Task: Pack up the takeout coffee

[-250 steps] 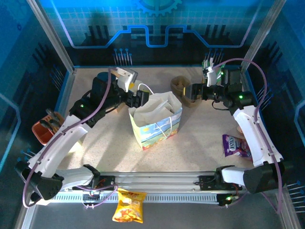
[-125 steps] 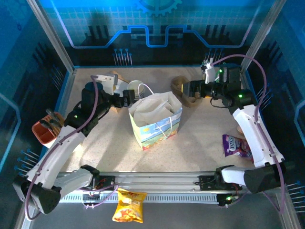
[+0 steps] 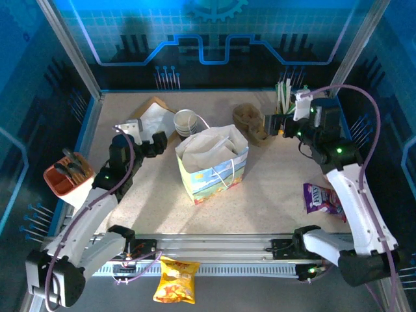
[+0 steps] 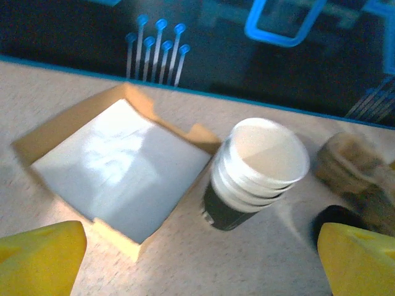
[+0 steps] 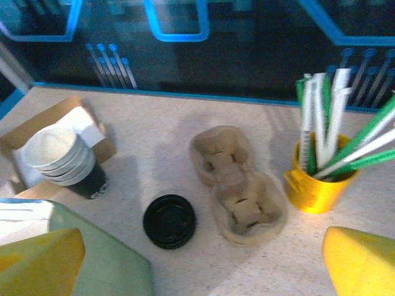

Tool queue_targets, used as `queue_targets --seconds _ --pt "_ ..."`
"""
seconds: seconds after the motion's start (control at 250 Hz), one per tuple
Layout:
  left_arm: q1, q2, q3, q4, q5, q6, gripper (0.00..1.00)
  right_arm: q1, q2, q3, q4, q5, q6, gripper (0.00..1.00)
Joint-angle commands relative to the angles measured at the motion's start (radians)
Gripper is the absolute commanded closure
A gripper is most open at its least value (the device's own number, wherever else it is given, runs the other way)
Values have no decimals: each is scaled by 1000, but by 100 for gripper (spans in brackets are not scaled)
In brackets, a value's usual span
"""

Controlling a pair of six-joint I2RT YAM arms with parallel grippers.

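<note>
From the top, the left gripper (image 3: 155, 142) hung with its fingers spread to the left of the paper bag (image 3: 211, 170). The right gripper (image 3: 270, 124) hung likewise spread to the bag's far right, beside the cardboard cup carrier (image 3: 250, 121), and the takeout coffee could not be made out, the bag's inside being too unclear to tell. The left wrist view had yellow fingers (image 4: 40, 259) wide apart and empty, facing the stack of lidless cups (image 4: 256, 169) beside the napkin box (image 4: 117, 166). The right wrist view had fingers (image 5: 37, 262) wide apart too, near the black lids (image 5: 170, 221), the carrier and the yellow straw holder (image 5: 318, 182).
</note>
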Motion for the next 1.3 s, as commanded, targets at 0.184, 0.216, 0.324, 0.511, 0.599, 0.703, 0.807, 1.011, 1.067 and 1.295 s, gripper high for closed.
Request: queue_targets --seconds 0.184,0.216,0.324,0.511,0.599,0.703,0.807,1.011,1.067,1.295 --pt "7 -37 125 -79 240 -60 25 0 -48 -128 94 59 7 1" --pt "-20 -41 161 -114 255 -63 29 0 -38 -131 89 49 10 1" --pt "-133 -55 256 -193 270 -12 45 1 -3 -126 73 27 24 0" --pt "-290 119 501 -463 387 144 60 -1 22 -119 87 3 27 0" --pt "-369 196 575 -557 392 218 64 -1 20 -115 83 2 22 0" --pt "-418 292 667 -665 374 277 68 -2 11 -123 81 6 16 0" --pt "-447 385 753 -763 345 323 70 -3 3 -128 75 8 13 0" --pt "-482 527 854 -898 312 382 73 -8 -9 -134 70 9 10 0" --pt "-490 559 872 -925 301 397 75 -10 -10 -135 67 10 7 0" --pt "-509 680 926 -998 266 448 80 -14 -17 -153 64 4 14 0"
